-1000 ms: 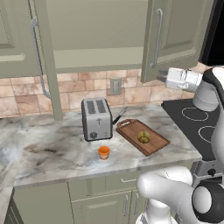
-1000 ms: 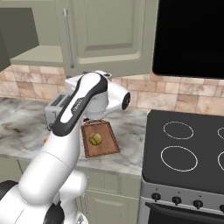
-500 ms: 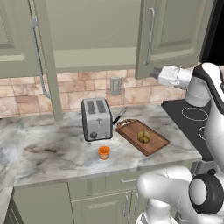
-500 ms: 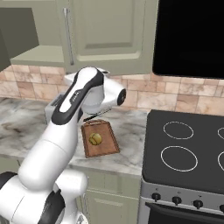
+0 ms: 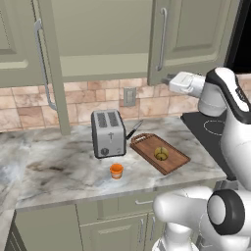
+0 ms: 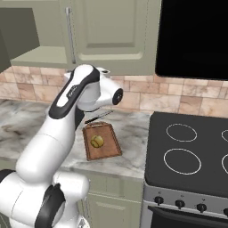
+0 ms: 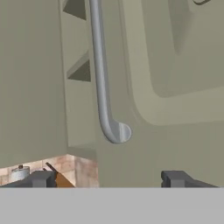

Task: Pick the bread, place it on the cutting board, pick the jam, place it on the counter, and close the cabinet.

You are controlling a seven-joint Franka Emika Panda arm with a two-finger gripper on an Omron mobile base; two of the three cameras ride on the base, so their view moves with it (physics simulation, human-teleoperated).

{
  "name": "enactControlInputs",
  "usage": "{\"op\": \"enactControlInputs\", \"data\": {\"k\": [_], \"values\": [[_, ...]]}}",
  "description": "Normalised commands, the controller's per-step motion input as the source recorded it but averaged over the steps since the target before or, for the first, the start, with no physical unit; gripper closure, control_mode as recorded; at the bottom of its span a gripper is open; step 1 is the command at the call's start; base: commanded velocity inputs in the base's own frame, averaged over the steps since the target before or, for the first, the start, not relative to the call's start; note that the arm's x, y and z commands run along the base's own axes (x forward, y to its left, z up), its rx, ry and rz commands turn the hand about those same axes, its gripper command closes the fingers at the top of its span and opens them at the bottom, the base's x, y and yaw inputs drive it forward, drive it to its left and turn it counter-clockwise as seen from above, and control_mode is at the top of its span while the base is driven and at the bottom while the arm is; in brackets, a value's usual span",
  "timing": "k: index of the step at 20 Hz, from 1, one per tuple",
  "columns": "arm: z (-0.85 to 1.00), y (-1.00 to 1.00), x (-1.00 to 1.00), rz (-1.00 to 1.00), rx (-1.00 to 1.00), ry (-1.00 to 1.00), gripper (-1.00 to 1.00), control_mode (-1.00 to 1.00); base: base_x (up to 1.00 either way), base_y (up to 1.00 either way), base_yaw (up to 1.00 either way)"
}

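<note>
The bread (image 5: 160,153) (image 6: 97,141) lies on the cutting board (image 5: 171,164) (image 6: 111,149). On the counter (image 5: 63,166) in front of the toaster stands the jam (image 5: 116,170). My gripper (image 5: 168,78) (image 6: 105,71) (image 7: 109,179) is open and empty, up at the lower edge of the cabinet's right door (image 5: 196,34) (image 7: 175,65), just below its bar handle (image 5: 162,39) (image 7: 101,87). That door stands partly open, angled out from the cabinet front. The left door (image 5: 19,44) hangs wide open, leaving the inside of the cabinet (image 5: 103,34) exposed.
A silver toaster (image 5: 108,132) stands left of the board, with a knife (image 5: 135,129) behind it. A black stove (image 5: 211,127) (image 6: 187,151) borders the counter on the right, under a dark appliance (image 6: 196,35). My arm reaches over the board.
My gripper has moved left along the cabinet front, and the right door has swung leftward with it toward shut. Bread, jam and board have not moved.
</note>
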Motion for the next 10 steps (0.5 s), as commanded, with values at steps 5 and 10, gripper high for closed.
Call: {"op": "enactControlInputs", "data": {"k": [5, 10], "values": [[0.0, 0.06, 0.17, -0.1, 0.0, 0.0, -1.0, -1.0, 0.0, 0.0, 0.0], [0.0, 0.01, 0.17, -0.12, 0.0, 0.0, -1.0, -1.0, 0.0, 0.0, 0.0]]}}
